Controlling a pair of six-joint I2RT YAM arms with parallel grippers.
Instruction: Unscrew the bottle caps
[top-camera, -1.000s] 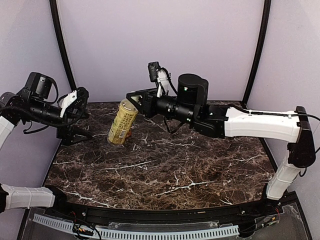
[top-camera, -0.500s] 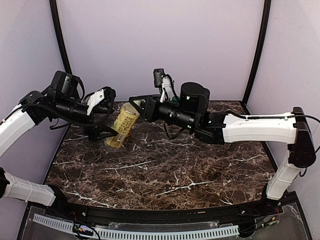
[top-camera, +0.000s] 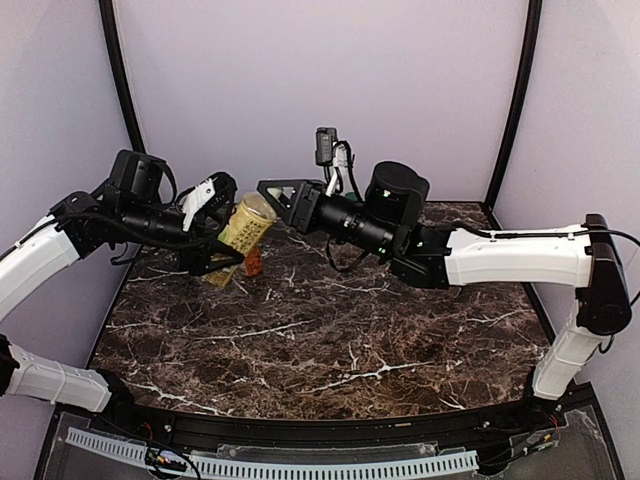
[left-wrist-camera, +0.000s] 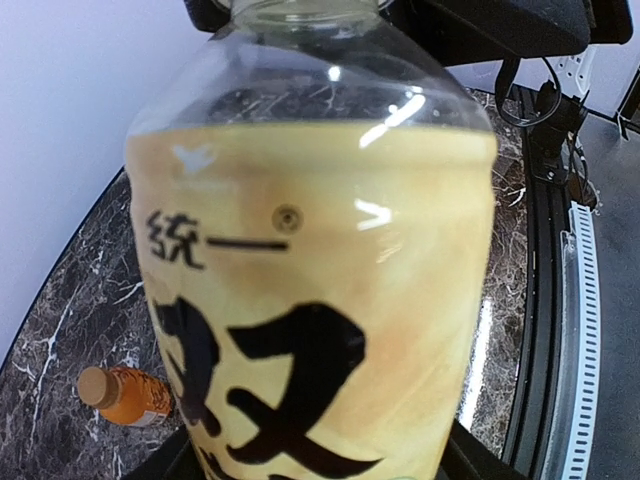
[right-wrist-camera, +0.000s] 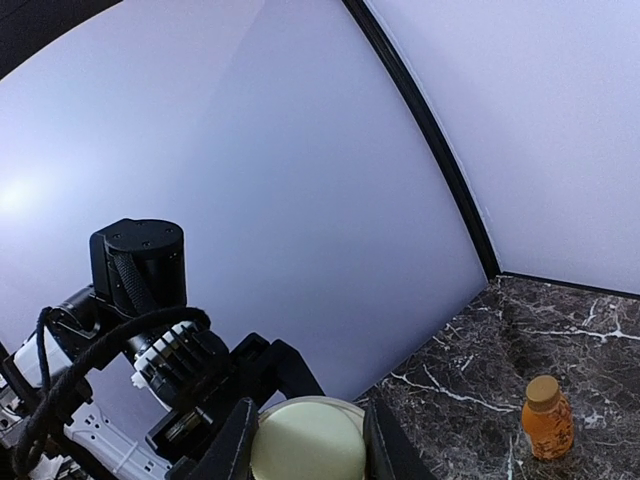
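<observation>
The tall yellowish tea bottle (top-camera: 233, 238) leans with its top toward the right. My left gripper (top-camera: 222, 240) is closing around its labelled body (left-wrist-camera: 310, 300), and the black fingers (left-wrist-camera: 478, 462) show on both sides low in the left wrist view. My right gripper (top-camera: 264, 198) is shut on the bottle's cream-white cap (right-wrist-camera: 305, 440), with a finger (right-wrist-camera: 235, 445) on each side. I cannot tell whether the bottle's base touches the table. The squat orange juice bottle (top-camera: 254, 263) stands just behind, its orange cap (right-wrist-camera: 542, 388) on.
The dark marble table (top-camera: 330, 340) stretches toward the near edge. Purple walls and black corner posts (top-camera: 122, 90) close in the back and sides. The orange bottle (left-wrist-camera: 128, 396) stands close under the left arm.
My left arm swung in from the left and its jaws began closing around the tea bottle. The bottle leans more. My right gripper, still on the cap, shifted slightly up and right.
</observation>
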